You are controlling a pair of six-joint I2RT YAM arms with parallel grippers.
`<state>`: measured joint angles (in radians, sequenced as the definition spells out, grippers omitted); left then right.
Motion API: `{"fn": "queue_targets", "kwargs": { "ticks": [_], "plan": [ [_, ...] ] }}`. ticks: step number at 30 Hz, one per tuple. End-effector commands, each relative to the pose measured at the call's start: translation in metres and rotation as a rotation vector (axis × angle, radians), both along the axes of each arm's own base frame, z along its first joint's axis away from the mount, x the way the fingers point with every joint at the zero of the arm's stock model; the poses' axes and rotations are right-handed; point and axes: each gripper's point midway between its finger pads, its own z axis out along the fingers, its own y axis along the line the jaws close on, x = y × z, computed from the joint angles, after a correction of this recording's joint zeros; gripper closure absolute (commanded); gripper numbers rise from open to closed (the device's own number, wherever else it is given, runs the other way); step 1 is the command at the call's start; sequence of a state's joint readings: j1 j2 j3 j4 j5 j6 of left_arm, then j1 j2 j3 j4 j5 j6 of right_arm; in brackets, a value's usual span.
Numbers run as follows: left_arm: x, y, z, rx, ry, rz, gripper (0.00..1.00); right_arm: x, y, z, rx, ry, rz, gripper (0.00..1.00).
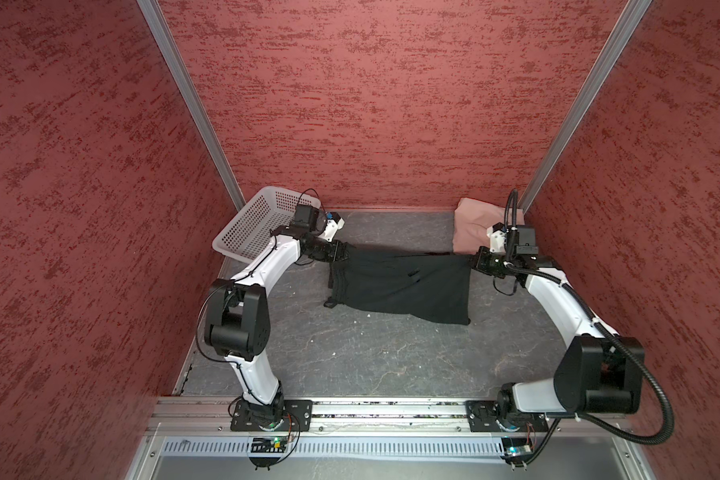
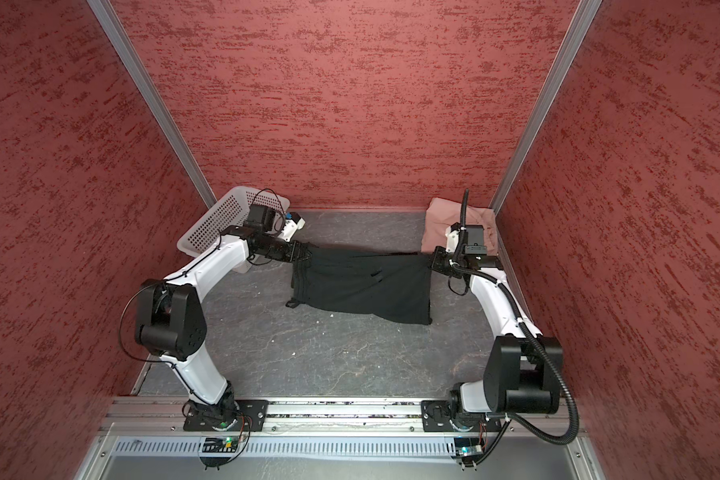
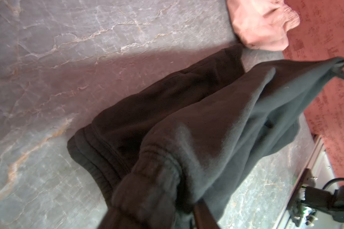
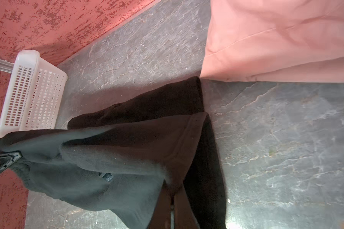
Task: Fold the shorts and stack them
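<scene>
Folding the black shorts seems half done. In both top views they stretch between the left gripper and right gripper at mid-table, with the pink shorts in the far right corner. In the left wrist view the gathered waistband hides the jaws, so I cannot tell their grip. In the right wrist view the jaws are pinched on the hem, one layer raised over another lying flat. The next move probably calls for laying the raised layer down evenly.

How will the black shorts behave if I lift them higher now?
Probably floppy: the black shorts sag between the left end effector and right end effector, lower edge draped on the table. Likely thick, soft knit, so not slippery. Loose layers may unfold or swing when moved.
</scene>
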<state>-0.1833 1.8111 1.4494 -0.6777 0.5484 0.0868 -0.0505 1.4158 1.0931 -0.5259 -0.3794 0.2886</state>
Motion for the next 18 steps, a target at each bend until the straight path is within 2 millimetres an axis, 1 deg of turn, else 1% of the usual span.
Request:
{"fn": "queue_targets", "kwargs": {
  "ticks": [1, 2, 3, 5, 7, 9, 12, 14, 16, 17, 18],
  "plan": [
    [0.017, 0.003, -0.007, 0.001, -0.003, 0.01, 0.52, 0.013, -0.006, 0.0, -0.016, -0.042, -0.007, 1.0],
    [0.022, 0.005, -0.011, 0.014, -0.005, 0.023, 0.35, 0.015, -0.006, -0.002, -0.011, -0.043, -0.006, 1.0],
    [0.026, 0.006, -0.013, 0.024, -0.01, 0.033, 0.0, 0.016, -0.005, 0.0, -0.008, -0.052, -0.003, 1.0],
    [0.036, 0.009, -0.016, 0.039, -0.024, 0.047, 0.01, 0.024, -0.005, -0.013, -0.005, -0.037, -0.002, 1.0],
    [0.047, 0.017, -0.018, 0.075, -0.027, 0.095, 0.01, 0.032, -0.004, -0.022, 0.006, -0.027, 0.005, 1.0],
    [0.053, 0.021, -0.011, 0.094, -0.037, 0.116, 0.01, 0.04, -0.002, -0.035, 0.017, 0.001, 0.015, 1.0],
    [0.051, 0.024, 0.005, 0.157, -0.076, 0.134, 0.01, 0.05, -0.005, -0.058, 0.007, 0.044, 0.002, 1.0],
    [0.044, 0.019, 0.018, 0.187, -0.096, 0.121, 0.01, 0.057, -0.01, -0.069, -0.009, 0.061, -0.011, 0.99],
    [0.035, 0.012, 0.028, 0.2, -0.106, 0.113, 0.01, 0.065, -0.009, -0.075, -0.012, 0.061, -0.003, 0.88],
    [0.028, 0.005, 0.031, 0.194, -0.109, 0.104, 0.01, 0.069, -0.008, -0.076, -0.009, 0.049, 0.006, 0.75],
    [0.023, -0.002, 0.035, 0.181, -0.11, 0.09, 0.01, 0.072, -0.007, -0.076, -0.002, 0.043, 0.011, 0.65]
  ]
}}
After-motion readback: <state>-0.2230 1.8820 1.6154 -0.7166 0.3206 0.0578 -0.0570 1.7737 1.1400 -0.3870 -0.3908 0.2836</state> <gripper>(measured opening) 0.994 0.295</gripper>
